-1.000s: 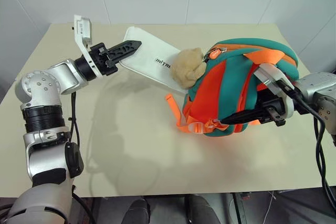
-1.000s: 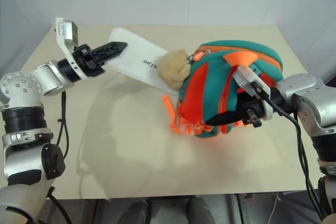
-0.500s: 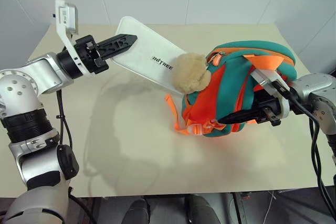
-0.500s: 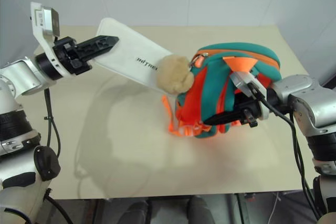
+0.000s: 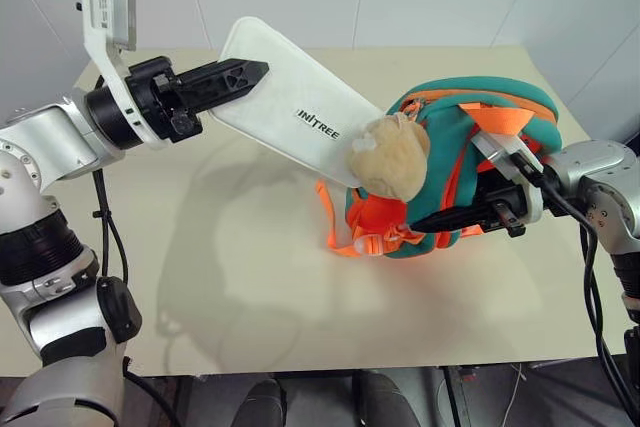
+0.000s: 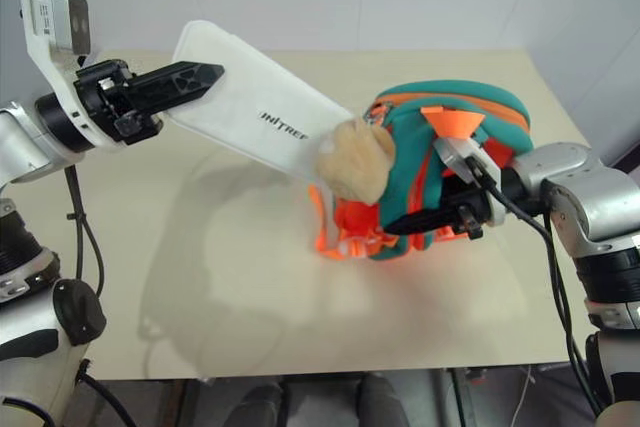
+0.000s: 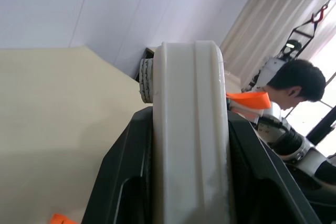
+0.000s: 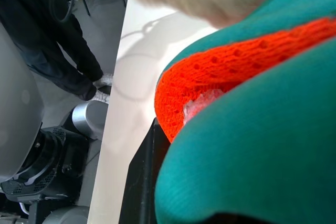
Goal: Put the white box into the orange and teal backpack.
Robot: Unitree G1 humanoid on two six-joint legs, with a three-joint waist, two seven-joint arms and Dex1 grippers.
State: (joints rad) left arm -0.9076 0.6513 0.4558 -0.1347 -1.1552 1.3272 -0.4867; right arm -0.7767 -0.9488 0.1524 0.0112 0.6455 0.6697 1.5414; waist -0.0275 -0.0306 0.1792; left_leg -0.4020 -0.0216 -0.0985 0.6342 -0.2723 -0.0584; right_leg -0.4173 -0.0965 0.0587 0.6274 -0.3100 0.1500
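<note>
since a second ago the left gripper has pulled back and lifted, so the white box it clamps by one end now slants clear of the table, its low end at the plush toy. the orange and teal backpack sits near the table's right edge, with the right gripper pinched on its fabric. to do this well, i'd say keep the opening held wide and feed the box's low end past the toy, which looks likely to snag.
</note>
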